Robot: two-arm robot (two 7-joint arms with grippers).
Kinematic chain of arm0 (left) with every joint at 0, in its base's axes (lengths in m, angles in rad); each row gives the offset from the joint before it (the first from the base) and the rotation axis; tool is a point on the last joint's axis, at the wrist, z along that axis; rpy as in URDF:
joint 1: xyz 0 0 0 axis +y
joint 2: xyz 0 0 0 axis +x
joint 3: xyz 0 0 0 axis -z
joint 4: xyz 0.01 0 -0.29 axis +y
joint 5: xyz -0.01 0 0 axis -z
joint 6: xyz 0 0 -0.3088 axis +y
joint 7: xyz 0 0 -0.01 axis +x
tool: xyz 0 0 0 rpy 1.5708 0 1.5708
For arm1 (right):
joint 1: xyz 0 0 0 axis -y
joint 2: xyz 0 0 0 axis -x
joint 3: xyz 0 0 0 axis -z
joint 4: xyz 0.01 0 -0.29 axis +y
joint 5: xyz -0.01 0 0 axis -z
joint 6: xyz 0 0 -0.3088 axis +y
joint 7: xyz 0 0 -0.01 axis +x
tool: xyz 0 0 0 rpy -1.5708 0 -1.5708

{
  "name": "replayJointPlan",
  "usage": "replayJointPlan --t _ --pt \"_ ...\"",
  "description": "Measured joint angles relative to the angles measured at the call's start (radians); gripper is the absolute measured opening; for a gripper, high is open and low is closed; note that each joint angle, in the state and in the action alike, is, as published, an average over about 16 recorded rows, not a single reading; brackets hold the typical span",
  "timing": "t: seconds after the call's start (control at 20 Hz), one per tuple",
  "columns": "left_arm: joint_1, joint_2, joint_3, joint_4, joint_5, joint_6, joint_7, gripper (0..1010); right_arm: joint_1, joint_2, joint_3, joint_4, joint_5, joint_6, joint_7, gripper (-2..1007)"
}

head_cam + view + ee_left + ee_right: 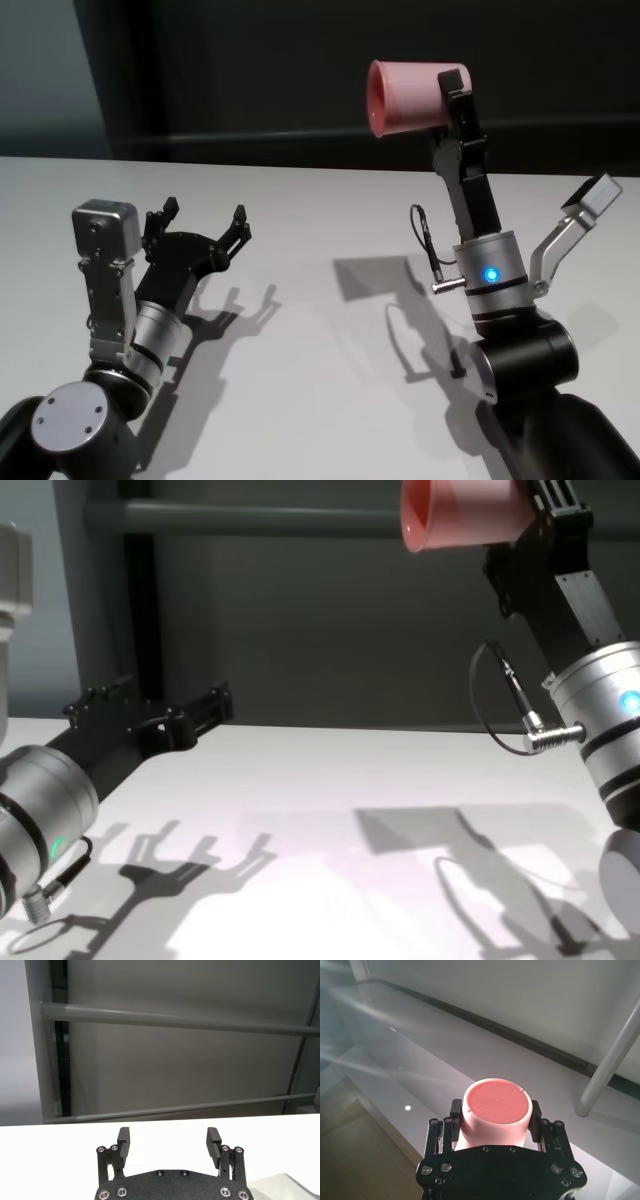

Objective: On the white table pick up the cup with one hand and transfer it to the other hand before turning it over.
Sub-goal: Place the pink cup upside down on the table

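We see the right tool (455, 85) clamped on the cup (408, 96), held high above the surface (300, 300), rim toward the left. Left tool (205, 225) hovers low, prongs apart, holding nothing.

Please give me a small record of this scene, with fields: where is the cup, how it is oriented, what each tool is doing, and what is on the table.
cup: salmon-pink cup, lifted high above the table
orientation: on its side, rim toward the robot's left, base at the right tool
right tool: right tool, shut on the cup, raised
left tool: left tool, open and holding nothing, low over the white table
handover: not yet done, tools apart
table: only shadows visible on it
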Motion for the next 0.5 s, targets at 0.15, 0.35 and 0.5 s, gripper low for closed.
replayJointPlan --t 0.15,0.35,0.5 --pt "0.005 -0.008 -0.005 0.009 0.000 -0.004 -0.011 1001 0.000 0.000 0.000 0.000 0.000 0.000 0.000 760" --pt "0.011 -0.016 -0.013 0.019 -0.005 -0.014 -0.030 1001 0.000 0.000 0.000 0.000 0.000 0.000 0.000 760" --pt "0.015 -0.020 -0.018 0.023 -0.009 -0.023 -0.040 1001 0.000 0.000 0.000 0.000 0.000 0.000 0.000 760"
